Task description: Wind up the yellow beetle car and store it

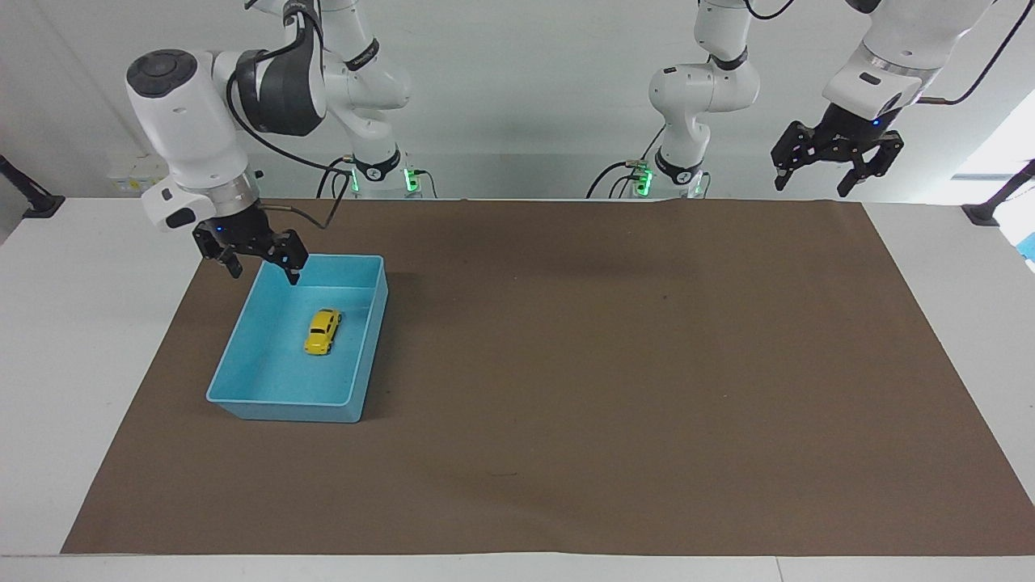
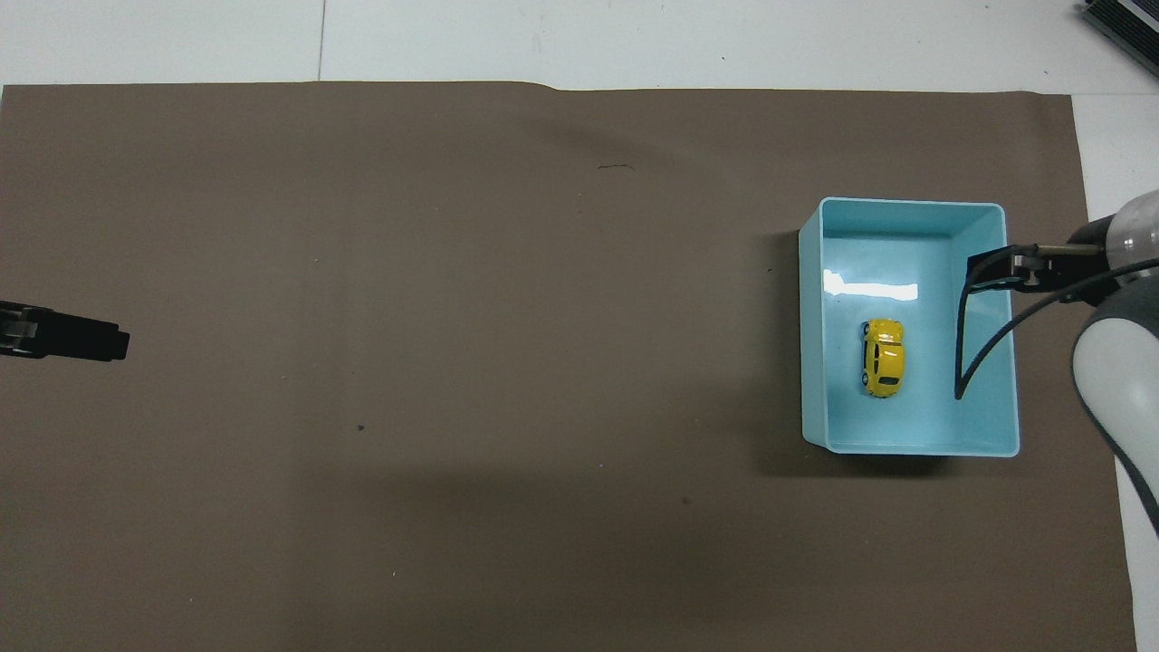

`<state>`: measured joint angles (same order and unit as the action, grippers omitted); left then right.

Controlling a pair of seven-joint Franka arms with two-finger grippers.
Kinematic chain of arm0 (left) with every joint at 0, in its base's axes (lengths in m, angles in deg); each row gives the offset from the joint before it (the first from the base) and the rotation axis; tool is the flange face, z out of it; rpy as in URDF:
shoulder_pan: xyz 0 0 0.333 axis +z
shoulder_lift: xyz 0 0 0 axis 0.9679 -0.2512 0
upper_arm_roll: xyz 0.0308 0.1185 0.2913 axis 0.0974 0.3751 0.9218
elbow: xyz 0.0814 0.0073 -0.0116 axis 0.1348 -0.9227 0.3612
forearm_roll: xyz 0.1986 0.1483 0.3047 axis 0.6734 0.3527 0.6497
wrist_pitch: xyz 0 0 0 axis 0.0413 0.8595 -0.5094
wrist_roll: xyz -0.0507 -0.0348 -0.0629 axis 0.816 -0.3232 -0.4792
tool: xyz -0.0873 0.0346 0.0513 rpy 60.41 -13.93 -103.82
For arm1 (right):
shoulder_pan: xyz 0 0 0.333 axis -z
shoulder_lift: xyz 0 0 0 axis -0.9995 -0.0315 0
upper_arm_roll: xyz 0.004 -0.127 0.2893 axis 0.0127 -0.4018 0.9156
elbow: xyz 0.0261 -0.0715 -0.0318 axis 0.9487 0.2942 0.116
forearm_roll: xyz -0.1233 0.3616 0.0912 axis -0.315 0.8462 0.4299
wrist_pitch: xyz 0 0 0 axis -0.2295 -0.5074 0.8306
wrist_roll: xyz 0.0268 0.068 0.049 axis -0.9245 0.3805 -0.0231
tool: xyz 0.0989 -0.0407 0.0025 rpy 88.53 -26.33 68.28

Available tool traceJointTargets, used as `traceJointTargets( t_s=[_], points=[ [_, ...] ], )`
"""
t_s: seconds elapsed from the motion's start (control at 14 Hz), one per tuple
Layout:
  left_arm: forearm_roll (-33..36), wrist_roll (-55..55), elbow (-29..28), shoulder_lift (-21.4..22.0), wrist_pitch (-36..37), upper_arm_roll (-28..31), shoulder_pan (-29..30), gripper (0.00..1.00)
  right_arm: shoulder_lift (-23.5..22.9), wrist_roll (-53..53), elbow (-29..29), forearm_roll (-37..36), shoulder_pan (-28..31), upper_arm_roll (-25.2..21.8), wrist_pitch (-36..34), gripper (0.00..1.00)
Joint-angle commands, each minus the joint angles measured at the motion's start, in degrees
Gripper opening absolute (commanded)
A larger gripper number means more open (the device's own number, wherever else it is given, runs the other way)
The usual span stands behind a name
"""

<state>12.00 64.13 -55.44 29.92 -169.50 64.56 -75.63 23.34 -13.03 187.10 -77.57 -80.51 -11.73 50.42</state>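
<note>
The right gripper (image 1: pixel 253 260) hangs in the upper left of the facing view with its fingers spread wide and nothing between them. It is raised over the blue bin and touches neither bin nor toy. Its white arm comes down from the top left of that frame, a black cable looping off the wrist.

The left gripper (image 1: pixel 836 158) waits high at the upper right of the facing view, fingers likewise apart and empty, over the edge of the brown mat (image 1: pixel 614 364).

The yellow beetle car (image 1: pixel 323 331) sits on its wheels on the bin floor, about mid-bin, left of centre in the facing view and at the right of the overhead view, clear of all four walls. By the look of things it is already stored.

Judging by its look, the car is light, rigid and glossy, so the rounded roof would likely slip under a pinch. The flatter flanks, across the doors between the wheels, seem the surest place to grip, with modest force. Free-rolling wheels could let it scoot if nudged.
</note>
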Motion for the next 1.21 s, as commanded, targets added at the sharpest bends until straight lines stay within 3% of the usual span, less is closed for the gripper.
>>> traceJointTargets(
  t_s=[0.0,0.28,0.5,1.14],
  points=[
    [-0.7,0.3,-0.1,0.6,0.9,-0.3,0.8,1.00,-0.3,-0.4,-5.4,2.0,0.7,0.5,-6.4,1.00],
    [-0.7,0.3,-0.1,0.5,0.9,-0.3,0.8,1.00,-1.0,-0.3,-12.2,2.2,1.0,0.5,-15.1,1.00],
    [-0.7,0.3,-0.1,0.6,1.0,-0.3,0.8,1.00,-1.0,-0.3,-14.1,4.1,1.0,0.4,-19.2,1.00],
    [-0.7,0.3,-0.1,0.6,0.9,-0.3,0.8,1.00,-0.9,0.3,-13.5,3.8,0.8,0.5,-17.2,1.00]
  ],
)
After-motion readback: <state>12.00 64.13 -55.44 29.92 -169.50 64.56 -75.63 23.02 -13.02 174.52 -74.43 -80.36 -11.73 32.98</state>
